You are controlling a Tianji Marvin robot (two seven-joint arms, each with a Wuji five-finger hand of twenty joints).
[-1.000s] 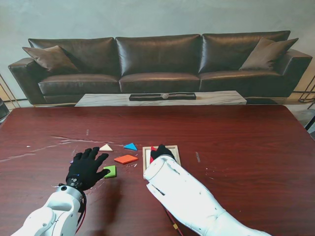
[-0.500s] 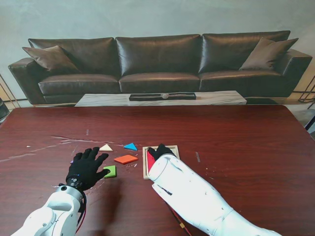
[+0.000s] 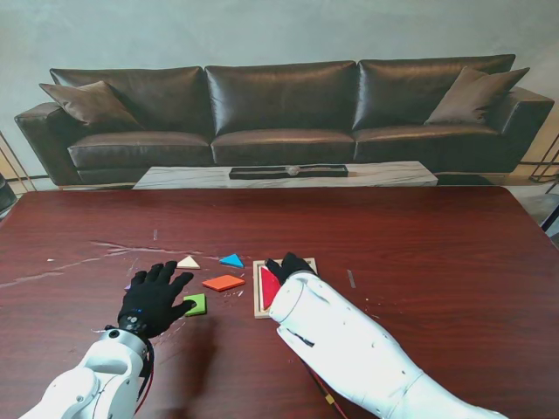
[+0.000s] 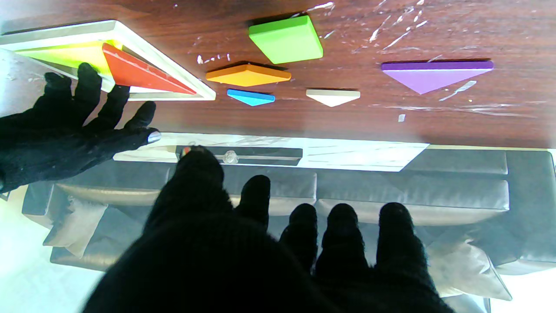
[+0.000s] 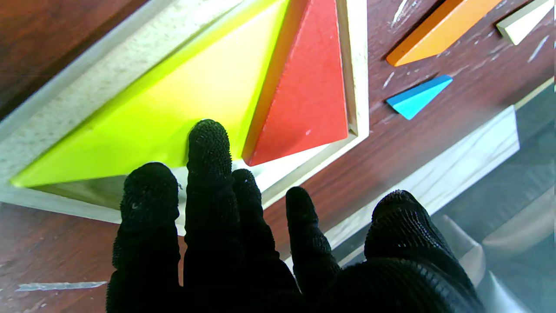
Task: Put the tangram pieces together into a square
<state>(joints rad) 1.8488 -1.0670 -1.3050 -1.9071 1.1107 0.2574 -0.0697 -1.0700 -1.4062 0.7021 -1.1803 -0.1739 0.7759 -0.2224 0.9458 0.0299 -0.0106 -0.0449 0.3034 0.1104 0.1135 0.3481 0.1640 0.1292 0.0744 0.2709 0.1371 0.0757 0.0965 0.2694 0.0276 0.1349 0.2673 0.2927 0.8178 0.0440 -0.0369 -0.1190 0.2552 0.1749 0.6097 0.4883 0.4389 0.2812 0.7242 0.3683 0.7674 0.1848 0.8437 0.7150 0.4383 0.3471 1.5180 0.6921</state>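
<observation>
R hand [image 5: 243, 230] was spread, fingers apart, holding nothing; one fingertip [image 5: 208, 139] lay over the edge of the yellow triangle [image 5: 173, 104], though I couldn't tell if it pressed down or just hovered. From the stand cam the R hand [image 3: 288, 265] sat over the far part of the wooden tray [image 3: 258, 301].

L hand [image 3: 155, 298] was also spread, palm down, gripping nothing, w/ the green square [image 3: 196, 304] just beside its fingers on the right. Contact w/ the table I couldn't tell.

Tray [image 5: 74, 74] held two pieces: the yellow triangle and the red triangle [image 5: 304, 95], side by side, edges meeting; the red one seemed tilted, one edge riding up on the yellow one, not fully seated.

Loose pieces lay on the table [image 3: 437, 253] betw. the two hands, left of the tray: orange parallelogram [image 3: 224, 282] nearest the tray, blue triangle [image 3: 231, 260] and white triangle [image 3: 188, 262] farther from me. Purple triangle [image 4: 434, 74] showed in the L wrist cam, well apart from the tray, past the white one.
</observation>
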